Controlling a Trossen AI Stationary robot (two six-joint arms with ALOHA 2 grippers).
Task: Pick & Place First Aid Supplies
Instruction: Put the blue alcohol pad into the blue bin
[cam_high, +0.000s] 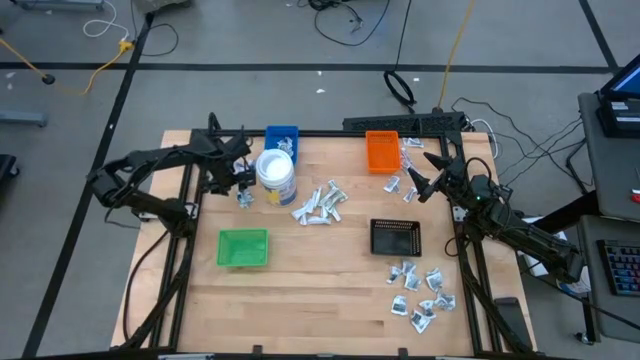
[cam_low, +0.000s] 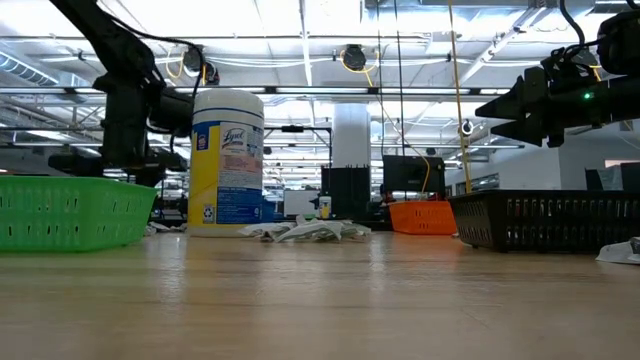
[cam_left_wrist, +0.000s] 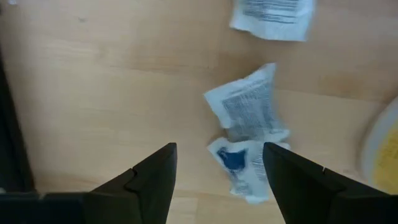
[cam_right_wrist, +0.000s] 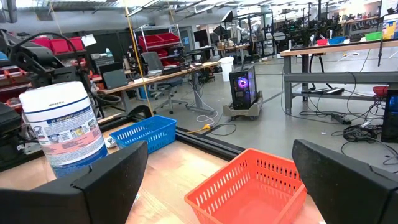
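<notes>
Small white first aid packets lie flat on the wooden table in loose groups: beside the tub (cam_high: 243, 197), at the middle (cam_high: 320, 205), by the orange tray (cam_high: 408, 150) and at the near right (cam_high: 425, 295). My left gripper (cam_high: 243, 188) points down over the group beside the tub, open. In the left wrist view a crumpled packet with a blue mark (cam_left_wrist: 239, 167) lies between its fingertips (cam_left_wrist: 217, 168), close to one finger, and another packet (cam_left_wrist: 249, 106) lies just beyond. My right gripper (cam_high: 425, 182) stands open and level at the far right, holding nothing.
A white tub with a blue label (cam_high: 276, 175) stands right beside my left gripper. A blue tray (cam_high: 281, 138) and an orange tray (cam_high: 382, 150) sit at the far edge, a green tray (cam_high: 243, 247) near left, and a black tray (cam_high: 396, 237) right of centre.
</notes>
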